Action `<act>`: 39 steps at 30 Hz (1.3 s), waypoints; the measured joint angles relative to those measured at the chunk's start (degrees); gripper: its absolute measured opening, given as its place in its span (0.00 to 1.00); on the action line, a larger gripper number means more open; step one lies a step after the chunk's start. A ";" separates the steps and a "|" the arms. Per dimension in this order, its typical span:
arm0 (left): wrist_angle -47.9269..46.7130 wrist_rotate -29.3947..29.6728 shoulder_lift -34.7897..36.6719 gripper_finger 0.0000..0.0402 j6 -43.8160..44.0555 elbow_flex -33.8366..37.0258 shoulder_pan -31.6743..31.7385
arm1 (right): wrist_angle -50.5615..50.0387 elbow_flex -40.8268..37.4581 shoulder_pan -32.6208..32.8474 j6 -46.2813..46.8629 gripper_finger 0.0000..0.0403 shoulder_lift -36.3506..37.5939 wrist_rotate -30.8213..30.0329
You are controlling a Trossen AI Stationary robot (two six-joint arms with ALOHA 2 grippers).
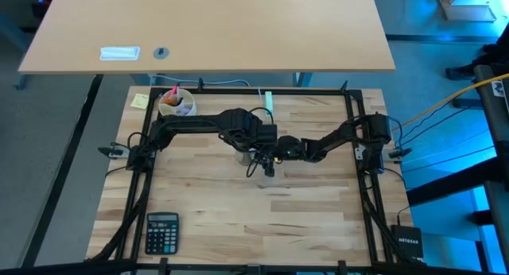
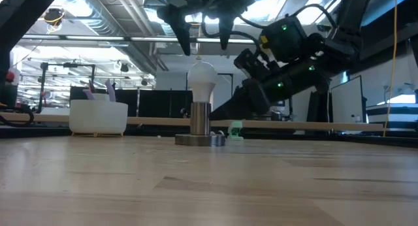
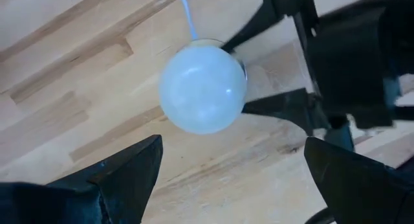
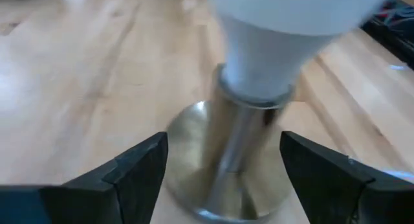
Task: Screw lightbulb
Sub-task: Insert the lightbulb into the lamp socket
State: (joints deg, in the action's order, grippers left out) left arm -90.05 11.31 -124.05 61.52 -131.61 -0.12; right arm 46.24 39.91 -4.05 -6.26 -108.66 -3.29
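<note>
Lightbulb (image 2: pixel 202 81) stands upright in a silvery socket stem on a round metal base disc (image 2: pixel 200 140), near the middle of the wooden counter (image 2: pixel 209 187). White frosted globe on top, screw end down inside the stem.

Left pincer (image 2: pixel 205 40) hangs directly above the lightbulb, pointing down, fingers spread wide, tips apart from the glass with clear air between. In the left wrist view the globe (image 3: pixel 202 88) sits between and beyond the two dark fingers (image 3: pixel 123 175), nothing touching it; a thin white cord (image 3: pixel 187 17) runs away from the socket across the wood.

Right pincer (image 4: pixel 223 179) comes in low and angled at the socket from the side. Its fingers are wide too, one on each side of the stem (image 4: pixel 242 146), not touching the metal. The bulb neck (image 4: pixel 259 62) shows just above the stem in that view. In the high view both arms meet over the lightbulb spot (image 1: pixel 265 157), the left reaching from one side rail, the right from the other.

White bowl (image 1: pixel 176 104) with pink and orange contents sits well apart from the lightbulb, at the counter's far corner on the left arm's side. Calculator (image 1: pixel 161 232) lies well apart from the lightbulb, near the front edge on that same side.
</note>
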 joint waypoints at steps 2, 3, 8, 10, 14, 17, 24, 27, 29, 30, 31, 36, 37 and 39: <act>-0.10 0.45 0.09 0.91 0.13 0.00 0.08 | -0.64 1.10 -1.15 -0.01 0.74 -0.95 0.33; -0.09 1.06 0.09 0.91 0.19 0.00 0.17 | -0.94 1.43 -1.71 -0.02 0.74 -1.53 0.87; 0.09 2.49 0.09 0.91 1.65 0.00 0.69 | -0.23 1.78 -2.04 0.02 0.73 -4.72 3.37; 0.07 2.53 0.09 0.91 2.58 0.00 0.90 | 0.38 1.88 -1.98 0.11 0.73 -5.54 2.68; 0.10 2.78 -0.69 0.91 5.16 0.00 1.29 | 0.16 1.95 -2.00 0.65 0.73 -5.86 1.55; 0.08 3.06 -1.22 0.91 5.40 0.00 1.92 | 0.17 1.93 -1.96 0.63 0.73 -5.86 1.46; 0.74 2.65 -1.24 0.91 5.42 0.00 3.53 | -0.57 1.95 -1.93 0.63 0.73 -5.86 1.46; 0.86 -0.14 -1.99 0.91 4.00 -0.09 4.67 | -0.48 1.95 -1.93 0.61 0.73 -5.86 1.45; 1.05 -1.08 -3.12 0.91 2.58 -0.04 5.14 | -0.49 1.93 -1.93 0.59 0.73 -5.86 1.42; 1.15 -1.11 -3.46 0.91 2.58 -0.04 5.22 | -0.55 1.93 -1.93 0.57 0.73 -5.86 1.44; 0.89 -1.11 -3.67 0.91 2.58 0.04 5.27 | -0.59 1.93 -1.93 0.57 0.73 -5.86 1.39; 0.11 -2.34 -5.41 0.91 1.79 -0.04 5.51 | -0.68 1.93 -1.93 0.46 0.73 -5.88 1.38; 0.08 -2.81 -5.76 0.91 1.42 -0.02 5.55 | -0.68 1.89 -1.93 0.46 0.73 -5.88 1.38; 0.07 -3.26 -6.16 0.91 1.00 -0.02 5.57 | -0.72 1.89 -1.93 0.46 0.73 -5.90 1.40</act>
State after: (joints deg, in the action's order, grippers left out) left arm -89.98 8.05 -130.21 62.52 -131.63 5.45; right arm 45.52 41.80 -5.98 -5.80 -114.56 -1.89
